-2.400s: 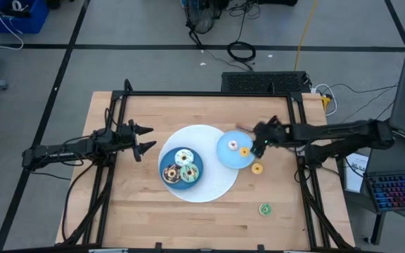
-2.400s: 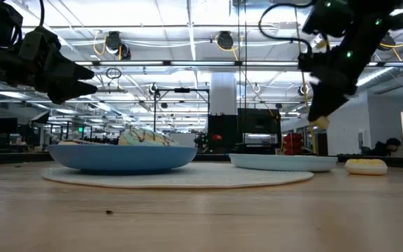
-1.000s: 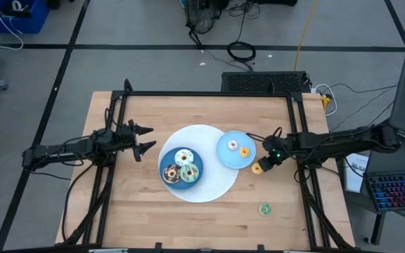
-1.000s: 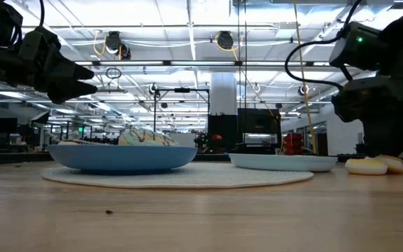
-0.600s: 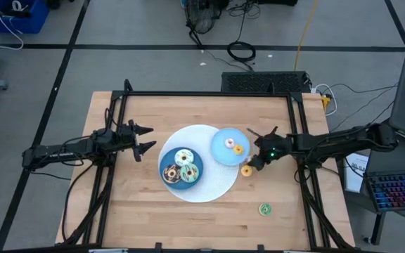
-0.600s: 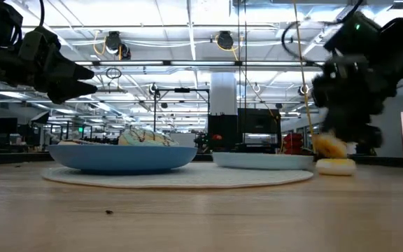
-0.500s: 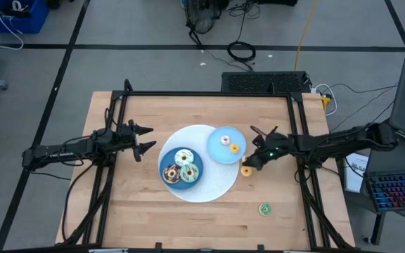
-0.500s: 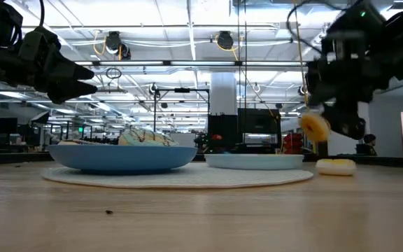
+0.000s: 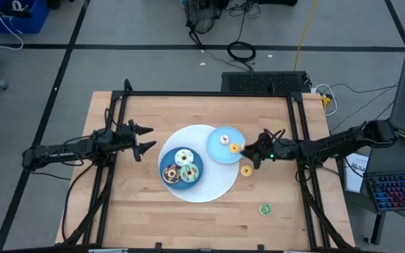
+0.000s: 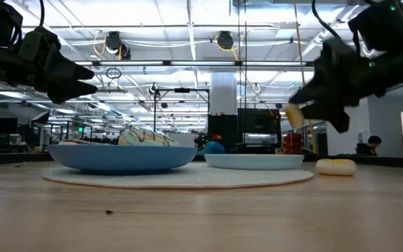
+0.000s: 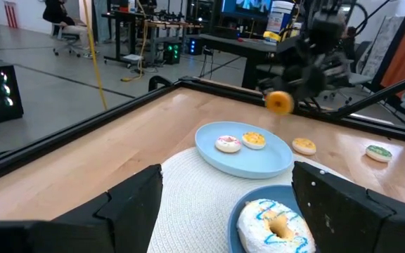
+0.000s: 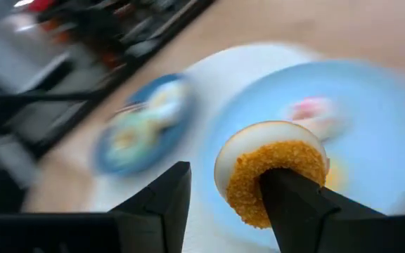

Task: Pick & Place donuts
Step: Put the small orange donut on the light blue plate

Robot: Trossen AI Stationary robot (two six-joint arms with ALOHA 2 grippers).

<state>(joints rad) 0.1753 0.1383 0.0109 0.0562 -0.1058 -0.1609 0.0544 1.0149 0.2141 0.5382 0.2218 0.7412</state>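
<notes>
My right gripper [image 9: 259, 153] hovers off the table at the right rim of the small light-blue plate [image 9: 220, 152] and carries a tiny orange donut with a cream top [image 12: 259, 151]. The plate holds a pink donut [image 9: 225, 139] and an orange one [image 9: 235, 148]. A yellow donut [image 9: 246, 170] lies on the wood below the gripper, and a green one [image 9: 264, 209] lies nearer the near edge. The white, chocolate and green iced donuts sit on the dark-blue plate [image 9: 181, 183]. My left gripper [image 9: 148, 138] waits open, raised left of the mat. My right gripper carries the tiny orange donut at the free end of one finger [image 12: 294, 211], which covers the donut's hole [image 12: 276, 176]. The other finger [image 12: 160, 204] shows a small gap to the rim. The donut stands on edge, lifted clear [image 10: 294, 115]. I cannot tell whether the finger enters the hole.
A round white mat [image 9: 209, 190] lies under the dark-blue plate and part of the small plate. Black frame rails [image 9: 209, 94] run along the table's far, left and right sides. Bare wood shows toward the near edge.
My right gripper rose from the table beside the yellow donut, taking the orange donut up with it, and moved toward the table's left. As it went, the small plate slid left, farther onto the mat, and the yellow donut slid a little left.
</notes>
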